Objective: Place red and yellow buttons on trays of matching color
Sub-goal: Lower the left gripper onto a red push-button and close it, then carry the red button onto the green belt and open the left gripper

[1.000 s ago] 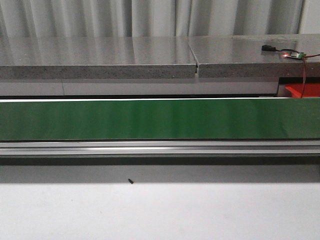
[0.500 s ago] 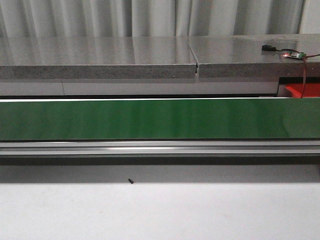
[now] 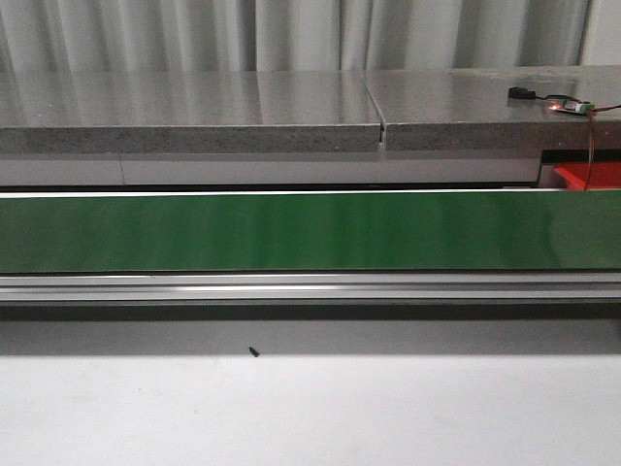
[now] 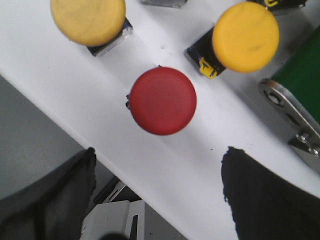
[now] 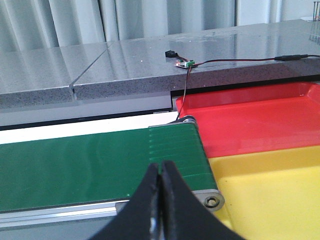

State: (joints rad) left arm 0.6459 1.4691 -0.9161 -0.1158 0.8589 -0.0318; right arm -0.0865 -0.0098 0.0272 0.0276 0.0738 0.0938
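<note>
L gripper: fingers spread wide, holding nothing. Red button sits on white table just ahead of the gap, centred btwn the fingers; two yellow buttons farther ahead, one each side. R gripper: fingers pressed together, nothing btwn them, over green belt. Red tray and yellow tray lie past belt end, off to the fingers' side.
</note>
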